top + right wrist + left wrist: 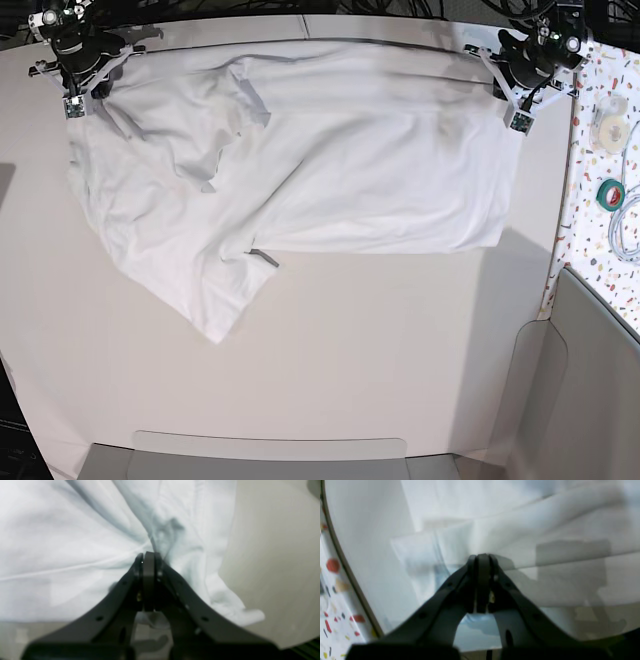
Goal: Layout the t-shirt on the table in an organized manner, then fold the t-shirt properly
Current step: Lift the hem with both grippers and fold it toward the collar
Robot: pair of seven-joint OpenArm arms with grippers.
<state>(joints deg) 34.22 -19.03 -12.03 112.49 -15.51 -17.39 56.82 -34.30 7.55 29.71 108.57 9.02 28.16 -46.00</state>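
T-shirt (330,170): spread across far half of table (380,350), one corner trailing toward the middle. Left gripper (482,557) and right gripper (148,555): both clamped on its far corners. Near half bare.

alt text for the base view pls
A wrinkled white t-shirt lies spread across an off-white table, its two far corners held by the shut left pincer and right pincer. One part trails crookedly toward the near side.
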